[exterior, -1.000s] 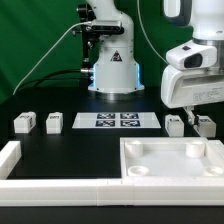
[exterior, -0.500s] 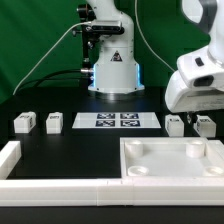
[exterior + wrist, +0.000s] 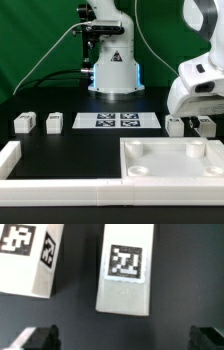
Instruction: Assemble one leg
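Four small white legs with tag marks lie on the black table. Two are at the exterior view's left (image 3: 22,123) (image 3: 54,122) and two at its right (image 3: 175,125) (image 3: 205,125). My gripper (image 3: 190,117) hangs just above the right pair, open and empty. In the wrist view one leg (image 3: 128,269) lies centred ahead of the gripper (image 3: 124,339), between its spread dark fingertips (image 3: 38,338), and a second leg (image 3: 30,258) lies beside it. The large white tabletop (image 3: 170,172) with corner sockets lies in front of them.
The marker board (image 3: 117,121) lies in the middle of the table, before the robot base (image 3: 113,70). A white L-shaped barrier (image 3: 12,158) runs along the left and front edges. A green backdrop stands behind.
The gripper has tilted and come down closer over the right pair of legs. The parts have not moved.
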Controlling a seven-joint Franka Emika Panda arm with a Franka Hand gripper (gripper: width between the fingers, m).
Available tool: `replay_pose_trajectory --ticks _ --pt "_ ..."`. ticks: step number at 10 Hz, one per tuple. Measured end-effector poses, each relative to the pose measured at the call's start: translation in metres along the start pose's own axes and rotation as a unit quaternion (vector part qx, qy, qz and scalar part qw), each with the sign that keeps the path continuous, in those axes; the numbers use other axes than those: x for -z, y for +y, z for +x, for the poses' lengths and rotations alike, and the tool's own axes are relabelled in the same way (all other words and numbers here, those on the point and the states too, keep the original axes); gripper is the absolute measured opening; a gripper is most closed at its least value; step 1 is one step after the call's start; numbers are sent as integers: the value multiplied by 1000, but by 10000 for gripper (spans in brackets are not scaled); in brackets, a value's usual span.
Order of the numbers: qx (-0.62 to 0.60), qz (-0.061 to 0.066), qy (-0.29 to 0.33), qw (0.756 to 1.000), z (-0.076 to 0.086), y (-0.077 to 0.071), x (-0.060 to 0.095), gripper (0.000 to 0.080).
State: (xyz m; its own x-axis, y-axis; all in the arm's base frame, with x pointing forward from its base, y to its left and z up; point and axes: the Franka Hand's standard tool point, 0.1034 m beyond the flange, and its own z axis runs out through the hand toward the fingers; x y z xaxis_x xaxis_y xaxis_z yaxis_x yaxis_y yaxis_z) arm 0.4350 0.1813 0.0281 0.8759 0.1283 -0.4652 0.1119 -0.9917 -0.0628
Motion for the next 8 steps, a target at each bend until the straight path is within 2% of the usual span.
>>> replay_pose_trajectory --ticks 3,5,6,7,8 --pt "-2 -1 -4 1000 -2 -1 -3 649" --pt "-7 -4 -19 1000 -6 -5 -15 649" --pt "-7 -9 -48 999 -14 -6 -18 649" --pt "-6 -15 -114 993 -20 -6 -21 649" --pt "-6 -11 -122 992 -9 -8 -23 649"
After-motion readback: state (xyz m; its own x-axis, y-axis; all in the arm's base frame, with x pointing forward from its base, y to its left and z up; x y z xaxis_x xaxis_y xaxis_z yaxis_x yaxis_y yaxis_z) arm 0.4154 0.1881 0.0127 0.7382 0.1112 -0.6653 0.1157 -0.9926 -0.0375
